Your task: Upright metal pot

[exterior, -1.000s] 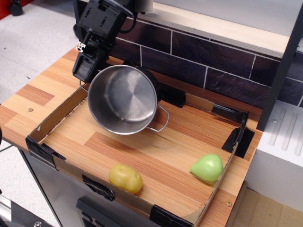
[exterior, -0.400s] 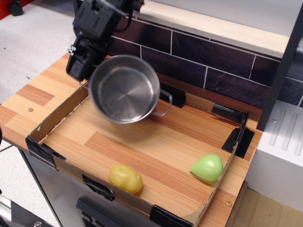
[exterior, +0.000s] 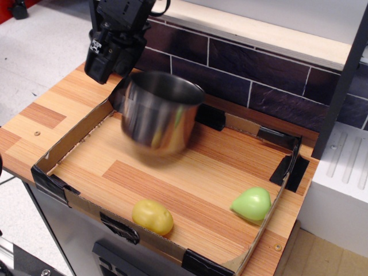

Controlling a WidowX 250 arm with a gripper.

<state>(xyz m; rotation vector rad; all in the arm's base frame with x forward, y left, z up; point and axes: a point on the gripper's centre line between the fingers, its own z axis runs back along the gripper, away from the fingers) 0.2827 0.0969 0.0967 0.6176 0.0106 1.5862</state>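
Note:
The metal pot [exterior: 158,115] is shiny steel and motion-blurred. It stands nearly upright over the back left of the cardboard tray [exterior: 54,155], with its opening facing up and its base low over the wooden floor. My black gripper [exterior: 106,69] is above and to the left of the pot's rim, close to it. Its fingertips are hidden, and the blur hides whether they hold the pot's handle. The wire handles do not show.
A yellow toy fruit [exterior: 152,217] lies at the tray's front edge and a green one [exterior: 252,204] at the front right. A dark tiled wall [exterior: 259,75] runs behind the tray. A white unit [exterior: 345,172] stands to the right.
The pot has swung from lying tilted with its opening toward the camera to nearly upright. The gripper has risen a little and moved slightly right.

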